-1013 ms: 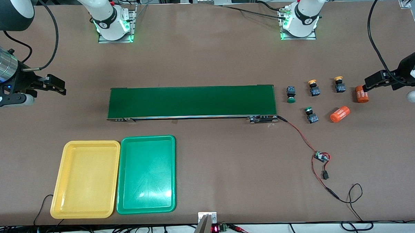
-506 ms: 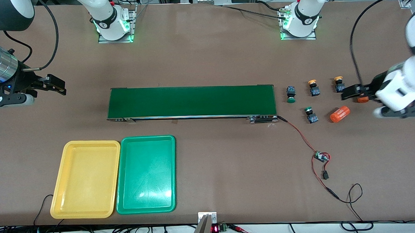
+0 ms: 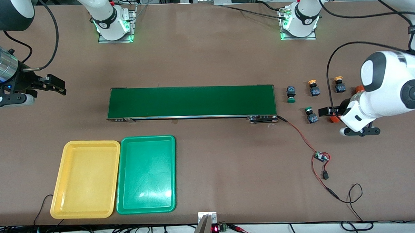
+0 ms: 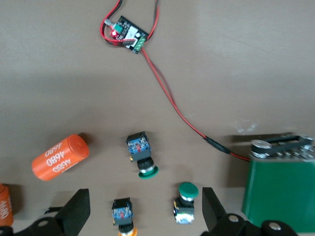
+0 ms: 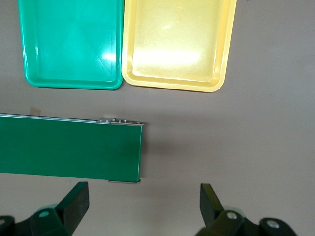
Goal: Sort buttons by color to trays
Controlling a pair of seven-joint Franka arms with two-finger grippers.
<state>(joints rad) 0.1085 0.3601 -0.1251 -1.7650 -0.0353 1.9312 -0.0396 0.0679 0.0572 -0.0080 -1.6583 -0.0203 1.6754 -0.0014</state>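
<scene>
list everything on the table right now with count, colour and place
buttons: four, two green-capped, two yellow-orange-capped, clustered off the conveyor belt's end, toward the left arm's end
trays: two, one yellow, one green, side by side, nearer the front camera than the belt, nothing in them
conveyor belt: one, dark green, mid-table
orange cylinders: two, beside the buttons
circuit board: one, on red and black wires from the belt
left gripper: open, over the buttons
right gripper: open, waiting at its end

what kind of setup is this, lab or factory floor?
Most likely a robotics lab test bench, not a production line: two arms bolted to a brown table, a short green conveyor belt run from a bare circuit board on loose red wires, and cables hanging off the table edge.
</scene>
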